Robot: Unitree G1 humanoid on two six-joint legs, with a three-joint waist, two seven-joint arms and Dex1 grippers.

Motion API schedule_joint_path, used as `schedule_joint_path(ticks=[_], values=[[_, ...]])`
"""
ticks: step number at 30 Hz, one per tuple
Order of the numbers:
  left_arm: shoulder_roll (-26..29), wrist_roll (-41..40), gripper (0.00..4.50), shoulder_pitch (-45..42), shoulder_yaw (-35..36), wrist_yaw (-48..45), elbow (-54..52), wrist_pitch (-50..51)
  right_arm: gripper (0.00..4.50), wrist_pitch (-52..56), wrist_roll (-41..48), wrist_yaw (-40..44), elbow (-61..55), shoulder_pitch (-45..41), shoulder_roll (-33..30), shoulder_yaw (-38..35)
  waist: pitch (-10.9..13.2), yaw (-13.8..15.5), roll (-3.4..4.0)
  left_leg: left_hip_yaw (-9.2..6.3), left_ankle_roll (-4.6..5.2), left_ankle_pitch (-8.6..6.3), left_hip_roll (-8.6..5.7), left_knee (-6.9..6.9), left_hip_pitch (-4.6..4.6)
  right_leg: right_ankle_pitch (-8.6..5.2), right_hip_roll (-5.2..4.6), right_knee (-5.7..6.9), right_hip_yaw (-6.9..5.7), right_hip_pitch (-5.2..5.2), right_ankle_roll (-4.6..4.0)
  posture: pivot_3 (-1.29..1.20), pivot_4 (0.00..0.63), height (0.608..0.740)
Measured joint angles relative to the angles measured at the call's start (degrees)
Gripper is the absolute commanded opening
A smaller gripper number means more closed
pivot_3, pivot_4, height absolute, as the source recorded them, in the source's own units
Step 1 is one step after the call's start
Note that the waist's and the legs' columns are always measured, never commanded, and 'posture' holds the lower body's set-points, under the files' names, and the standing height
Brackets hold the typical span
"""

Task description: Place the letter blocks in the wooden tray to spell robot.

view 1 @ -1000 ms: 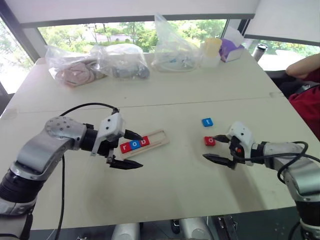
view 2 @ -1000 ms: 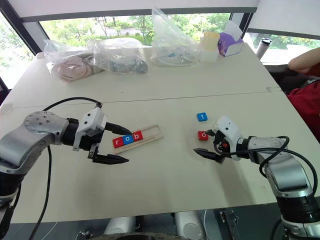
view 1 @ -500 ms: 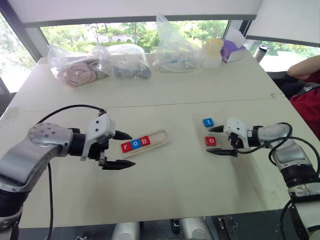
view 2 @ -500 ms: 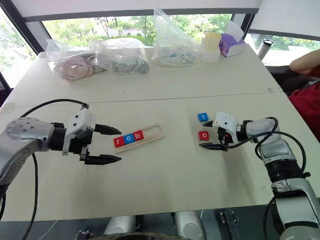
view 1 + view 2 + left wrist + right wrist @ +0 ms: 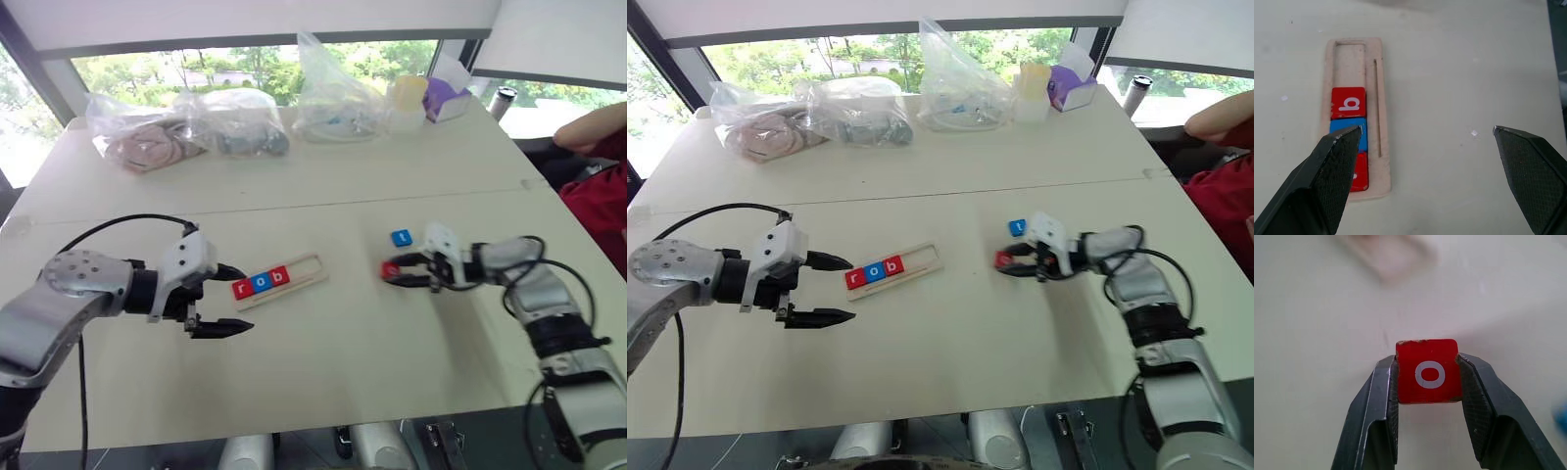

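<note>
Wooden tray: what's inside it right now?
The wooden tray holds red r, blue o and red b; its remaining slots are bare, nothing covered.

Three letter blocks (image 5: 262,283) are sitting in the wooden tray (image 5: 306,271); right of it, the t block (image 5: 401,238) is lying on the table (image 5: 323,362).

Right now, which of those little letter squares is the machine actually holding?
The red o block, pinched between the jaws of the right gripper. The blue t block lies loose on the table beside it, and r, o, b sit in the wooden tray.
</note>
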Motion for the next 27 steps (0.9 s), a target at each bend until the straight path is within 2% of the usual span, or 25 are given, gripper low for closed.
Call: schedule_joint_path(ticks=[4,10,18,27], values=[[-0.1,0.9,4.5,1.8,0.5,1.2,1.6,-0.5,1.16,2.9,-1.4,-0.8,-1.7,-6.4,4.6,4.4,0.0,0.8,-0.02,-0.1,0.0,0.0,0.02,-0.03,-0.1,-0.04,0.04,-0.1,-0.13,0.01,-0.01,0.0,0.15,0.74],[-1.4,0.9,4.5,3.4,1.6,3.9,1.3,-0.4,1.16,-5.1,-8.0,3.4,12.9,-12.9,11.0,13.5,0.0,1.2,-0.02,0.03,-0.01,0.0,-0.05,0.0,-0.24,0.08,-0.12,-0.19,-0.06,-0.03,-0.09,0.0,0.15,0.74],[-2.6,0.5,4.5,5.9,2.6,7.5,-1.8,0.7,1.16,-14.9,-11.6,6.1,29.1,-19.8,17.0,14.3,0.0,1.0,-0.02,-0.07,-0.02,0.01,-0.02,0.02,-0.42,0.12,-0.1,-0.13,-0.1,-0.22,-0.09,0.0,0.15,0.74],[-2.7,-0.5,4.5,6.9,3.9,9.2,-2.9,1.6,1.16,-21.0,-14.9,6.4,39.0,-23.8,19.7,14.0,0.0,1.1,-0.01,-0.1,-0.05,0.02,-0.03,0.01,-0.42,0.13,-0.09,-0.12,-0.14,-0.23,-0.11,0.0,0.15,0.74]])
